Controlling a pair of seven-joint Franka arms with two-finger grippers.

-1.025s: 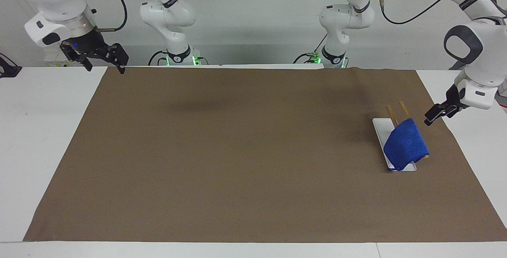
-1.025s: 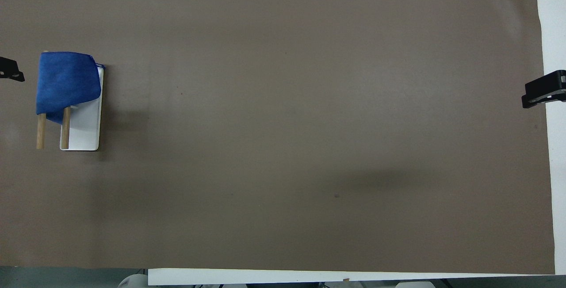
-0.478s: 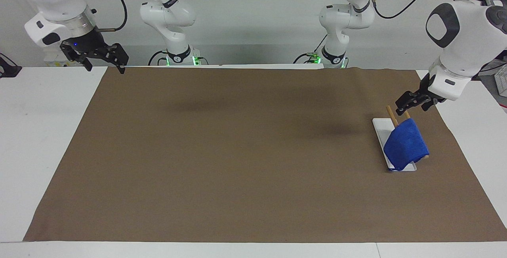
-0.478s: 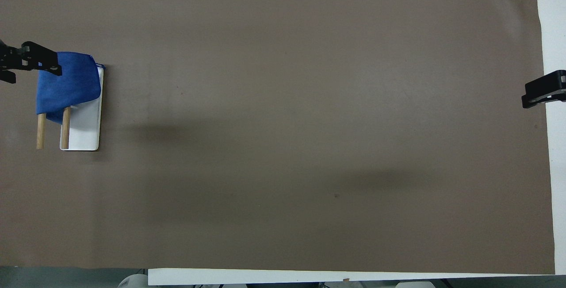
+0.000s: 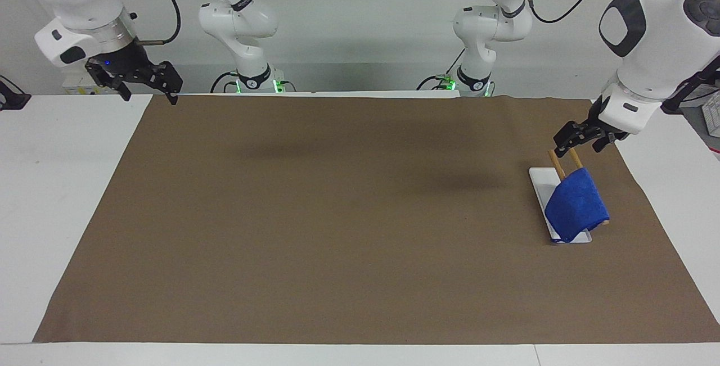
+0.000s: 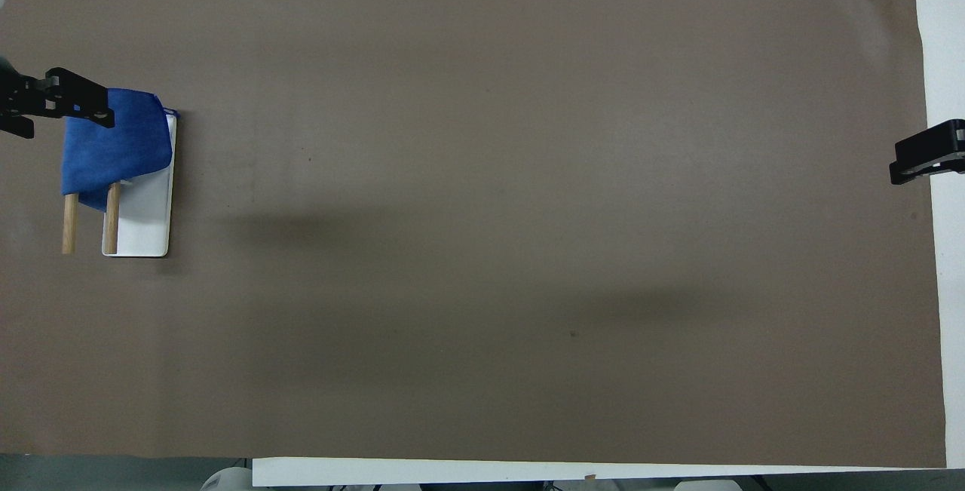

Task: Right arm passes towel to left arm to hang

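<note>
A blue towel (image 5: 577,204) is seen draped over two wooden rods (image 5: 554,161) of a small rack, whose white base (image 5: 541,180) rests on a brown mat (image 5: 349,214) at the right of the facing view, toward the left arm's end of the table. In the overhead view the towel (image 6: 113,144) appears at the upper left of the frame, with the bare rod ends (image 6: 69,223) showing just below it and the white base (image 6: 147,219) beside them.

The left gripper (image 5: 575,142) is held in the air at the right of the facing view, over the bare ends of the rods and just above the towel's upper edge; nothing is pinched by it, and its fingers are spread apart. In the overhead view it (image 6: 56,101) is seen at the left edge, overlapping the towel's top corner.

The right gripper (image 5: 147,91) is parked at the upper left of the facing view, over the mat's corner and the white table (image 5: 50,186), with a small blue light showing on its body. Its fingers are spread and nothing is held. Only its tip (image 6: 926,161) is visible at the right edge of the overhead view. The right arm is waiting.
</note>
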